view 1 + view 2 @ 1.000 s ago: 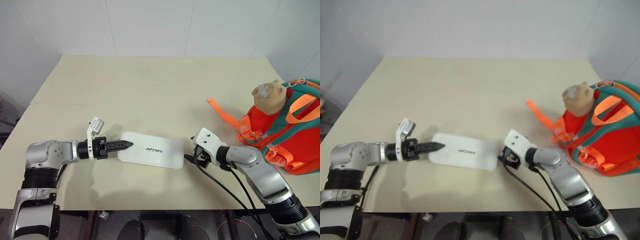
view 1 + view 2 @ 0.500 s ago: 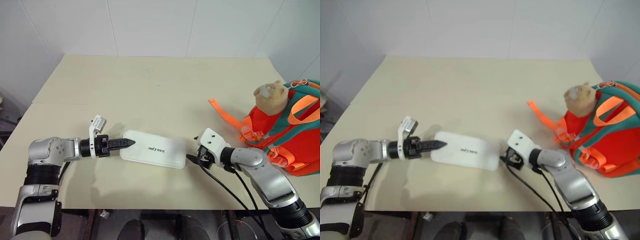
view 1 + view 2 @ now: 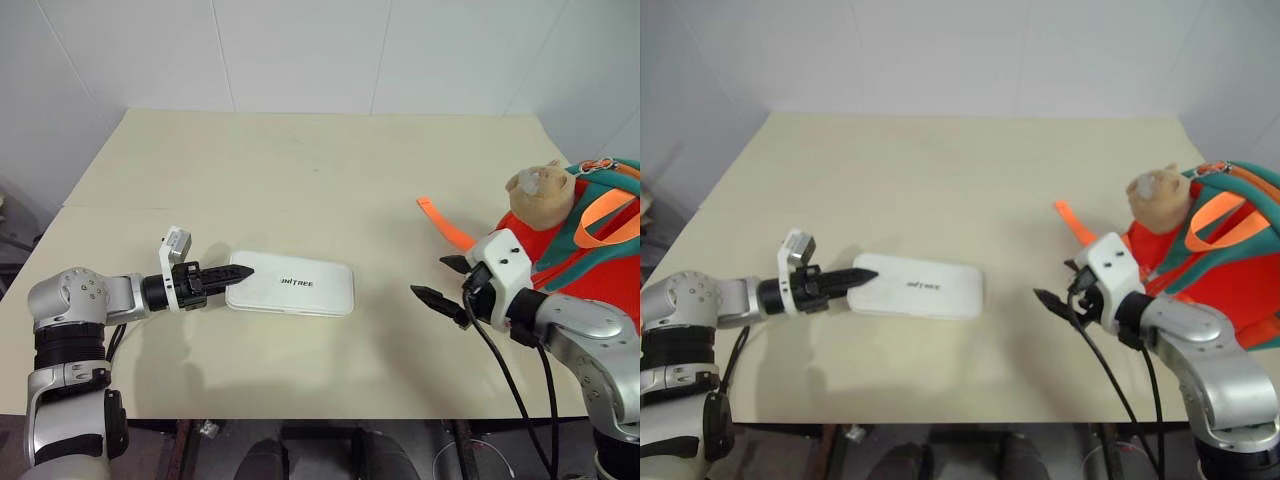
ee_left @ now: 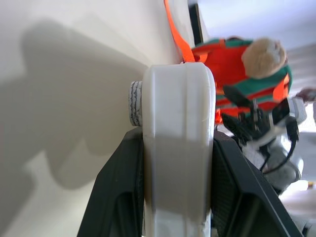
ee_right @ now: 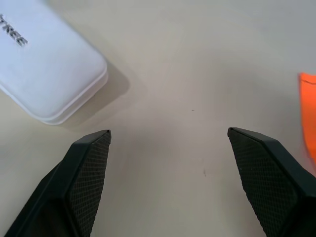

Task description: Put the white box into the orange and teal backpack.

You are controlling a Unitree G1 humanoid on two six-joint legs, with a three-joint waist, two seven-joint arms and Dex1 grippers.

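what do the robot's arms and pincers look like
Both arms are rounded silver-grey shells with black ribbed bands at the joints and black wrist collars. Each ends in a white block and a pincer of two black, tapered fingers: left pincer, right pincer. The finger pads carry a fine mesh texture. Black cables hang from the right wrist.

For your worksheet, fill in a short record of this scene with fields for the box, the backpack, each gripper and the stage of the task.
box: white box held just above the table, lettering up
backpack: orange and teal backpack at the table's right edge, plush bear head on top, one orange strap trailing on the table
left gripper: shut on the box's left end
right gripper: open, holding nothing, between box and backpack
stage: box not yet in backpack
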